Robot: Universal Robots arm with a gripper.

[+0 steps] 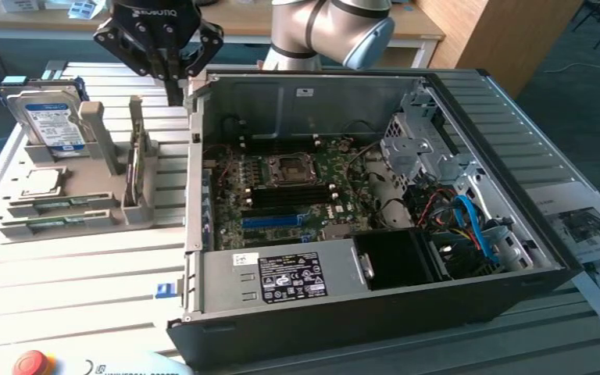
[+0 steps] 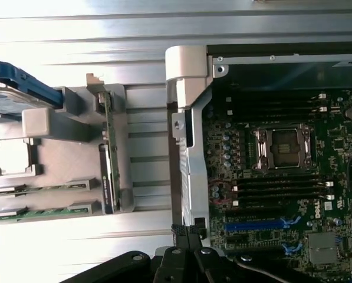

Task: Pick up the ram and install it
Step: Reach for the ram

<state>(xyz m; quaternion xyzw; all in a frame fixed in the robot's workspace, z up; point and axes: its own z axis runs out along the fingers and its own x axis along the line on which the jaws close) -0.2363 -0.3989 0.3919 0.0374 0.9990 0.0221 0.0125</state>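
We find the tool (image 1: pixel 175 92) pressed together, apparently empty, above the case wall (image 1: pixel 193 187), the ram (image 1: pixel 134 160) on edge in its grey holder (image 1: pixel 141 212) nearby; a sound pick wants the tool centred squarely overhead.

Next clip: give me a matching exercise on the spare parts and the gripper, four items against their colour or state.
Things:
1. hard drive
2. processor chip
3. ram nearest the case
4. gripper

Colour or state:
A. shut, hanging near a corner of the case
B. green, on edge in a narrow slot
C. blue-and-white label, standing upright
D. silver, lying flat in a recess

Pairs: 1-C, 2-D, 3-B, 4-A
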